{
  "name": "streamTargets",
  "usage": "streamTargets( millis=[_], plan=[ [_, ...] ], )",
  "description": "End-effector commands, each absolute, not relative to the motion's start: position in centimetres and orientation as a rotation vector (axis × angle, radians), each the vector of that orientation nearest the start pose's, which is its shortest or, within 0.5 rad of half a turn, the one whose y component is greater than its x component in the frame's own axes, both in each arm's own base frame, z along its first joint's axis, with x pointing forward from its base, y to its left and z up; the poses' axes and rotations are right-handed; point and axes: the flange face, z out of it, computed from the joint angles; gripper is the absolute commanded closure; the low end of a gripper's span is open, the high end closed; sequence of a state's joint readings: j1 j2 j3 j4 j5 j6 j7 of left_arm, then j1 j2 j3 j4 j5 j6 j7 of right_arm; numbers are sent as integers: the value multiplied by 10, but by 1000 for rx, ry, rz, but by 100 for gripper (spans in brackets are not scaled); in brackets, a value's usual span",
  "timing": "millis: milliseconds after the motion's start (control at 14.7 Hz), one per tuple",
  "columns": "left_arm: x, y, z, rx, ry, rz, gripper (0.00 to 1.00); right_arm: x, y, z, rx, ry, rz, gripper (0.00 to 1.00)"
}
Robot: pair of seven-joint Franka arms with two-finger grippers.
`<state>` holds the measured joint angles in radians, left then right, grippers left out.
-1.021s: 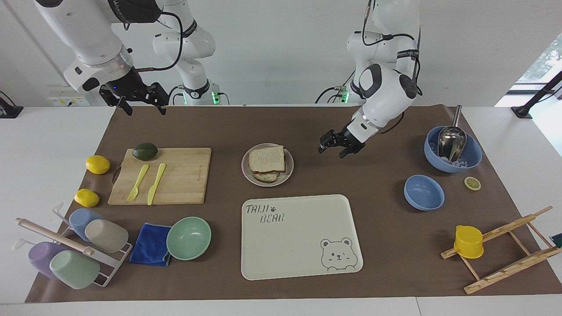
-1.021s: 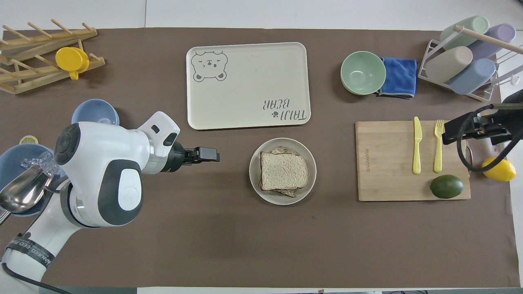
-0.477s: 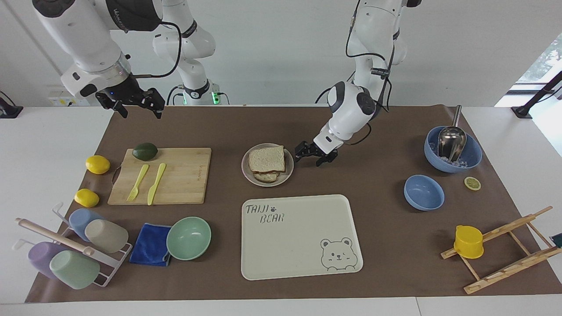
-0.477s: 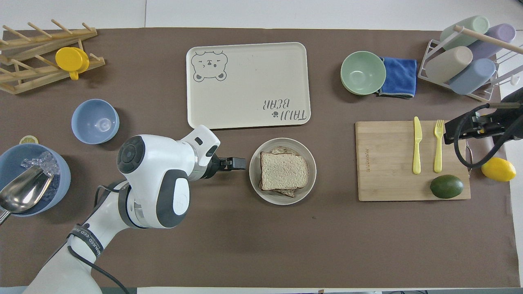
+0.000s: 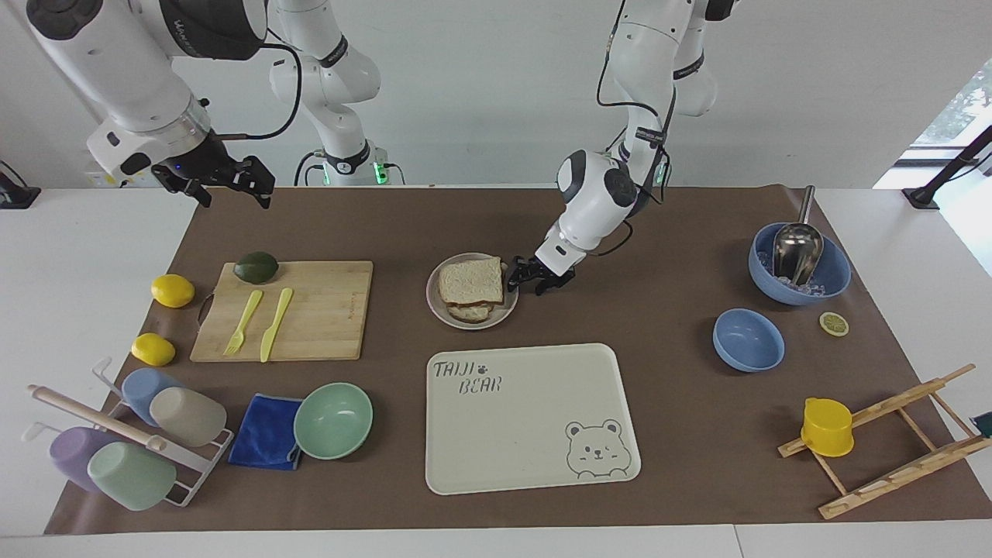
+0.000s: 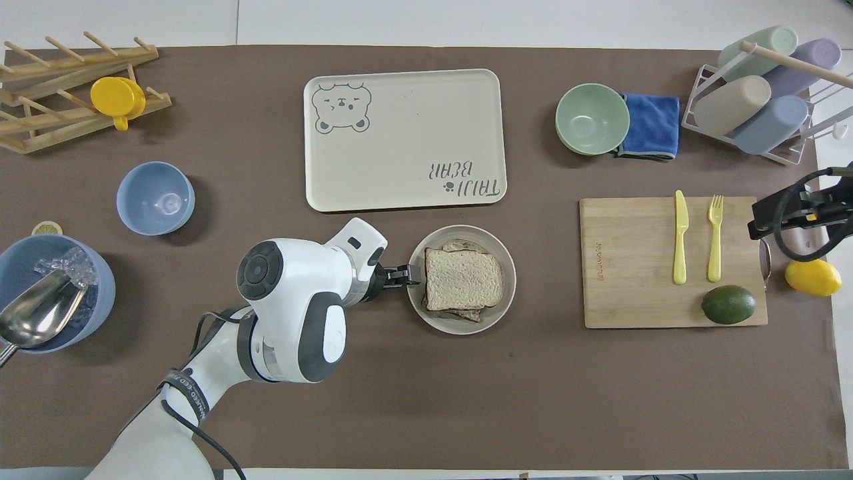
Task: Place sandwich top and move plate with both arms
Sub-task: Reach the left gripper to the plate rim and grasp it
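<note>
The sandwich top lies flat on the stacked bread on the plate, which sits on the brown mat just nearer the robots than the bear tray. The left gripper is low at the plate's rim, on the side toward the left arm's end; its jaws stand parted about the rim, but whether they touch it cannot be told. The right gripper hangs raised, jaws apart and holding nothing, above the mat's edge near the cutting board.
</note>
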<state>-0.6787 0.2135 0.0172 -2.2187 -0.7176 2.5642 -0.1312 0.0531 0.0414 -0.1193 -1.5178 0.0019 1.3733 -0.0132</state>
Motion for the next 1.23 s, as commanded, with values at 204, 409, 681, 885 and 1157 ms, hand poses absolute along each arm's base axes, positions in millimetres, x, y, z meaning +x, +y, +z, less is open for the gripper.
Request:
streamTargets(
  millis=[204,409,681,885,1157],
  plan=[
    [446,-336,290,-3583,-164,68,57,545,-56,623,-3089,101,295,0],
    [438,-347,291,-3581,-186,86,76,546,-55,625,-3104,92,260,0],
    [439,-346,291,-3580,-202,94,100,549,-57,623,-3092,113,248,0],
    [441,-345,295,-3585,-210,92,100,548,-54,617,-3099,91,249,0],
    [480,-313,344,-3635,-349,167,100,550,-57,609,-3104,98,257,0]
  ],
)
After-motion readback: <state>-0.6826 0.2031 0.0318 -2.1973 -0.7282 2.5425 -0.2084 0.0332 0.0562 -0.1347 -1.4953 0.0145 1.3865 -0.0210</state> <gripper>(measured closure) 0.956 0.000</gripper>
